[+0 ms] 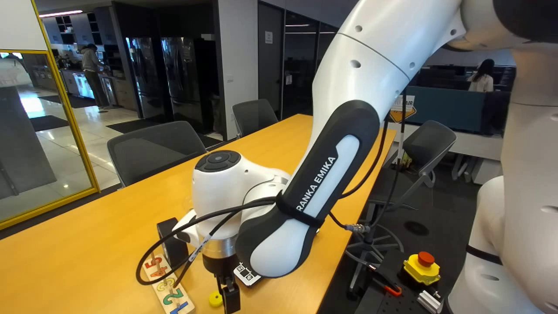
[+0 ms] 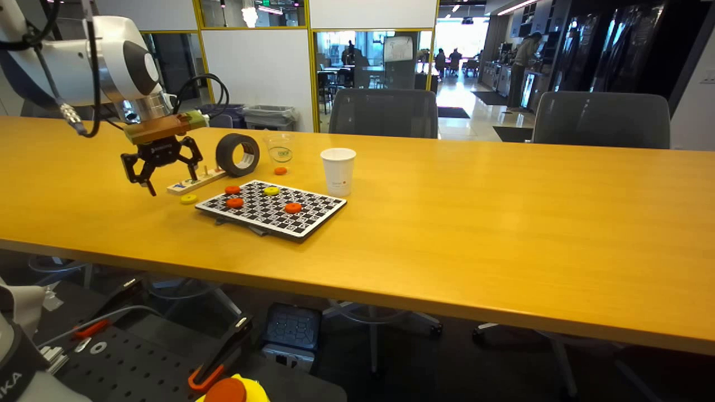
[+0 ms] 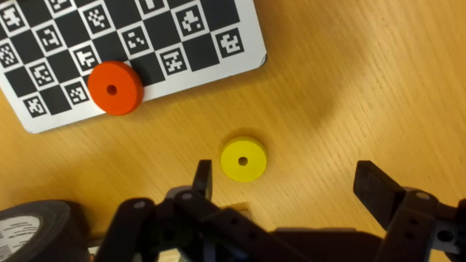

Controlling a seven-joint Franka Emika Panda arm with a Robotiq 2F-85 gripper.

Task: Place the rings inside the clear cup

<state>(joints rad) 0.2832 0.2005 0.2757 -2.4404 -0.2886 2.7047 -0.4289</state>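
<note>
Office: long table [image 2: 503, 240], mesh chairs [image 2: 382, 113]

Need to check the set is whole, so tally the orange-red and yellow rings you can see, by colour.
Orange-red rings: 4 (three on the checkered board, one at the clear cup, inside or in front I can't tell)
Yellow rings: 2 (one on the checkered board, one on the table)
Total: 6

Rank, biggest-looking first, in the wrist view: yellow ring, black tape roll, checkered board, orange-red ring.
Checkered board, cut off by the frame
Black tape roll, also cut off
Orange-red ring
Yellow ring
Real ring sizes unsure: the orange-red one, on the board, may be nearer.
</note>
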